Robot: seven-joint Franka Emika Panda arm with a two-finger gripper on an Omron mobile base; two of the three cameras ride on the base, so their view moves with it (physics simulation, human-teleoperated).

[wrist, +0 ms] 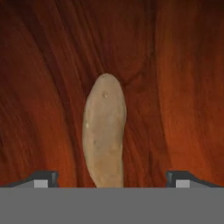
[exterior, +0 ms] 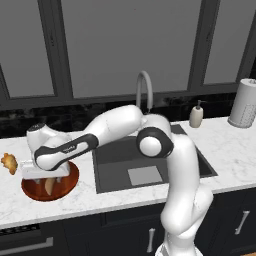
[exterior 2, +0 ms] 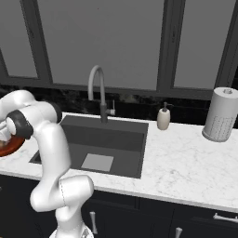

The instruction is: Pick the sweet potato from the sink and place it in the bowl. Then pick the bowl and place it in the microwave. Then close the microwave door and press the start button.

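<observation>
The sweet potato [wrist: 105, 131], a tan tapered tuber, lies on the floor of the reddish-brown wood-look bowl [wrist: 175, 87]. My gripper [wrist: 112, 179] hangs just above it and is open. Its fingertips [wrist: 43, 178] stand wide apart on either side and touch nothing. In the left base view the bowl [exterior: 30, 191] sits on the counter left of the sink [exterior: 150, 160]. There the gripper [exterior: 45, 179] is right over the bowl, with the sweet potato [exterior: 49, 187] below it. The bowl's rim [exterior 2: 9, 148] peeks out at the left edge of the right base view. The microwave and its door are out of view.
A knobby golden-brown lump [exterior: 9, 163] lies on the counter just left of the bowl. The curved faucet [exterior: 144, 90] stands behind the sink. A soap dispenser [exterior: 196, 116] and a paper towel roll [exterior: 245, 102] stand at the back right.
</observation>
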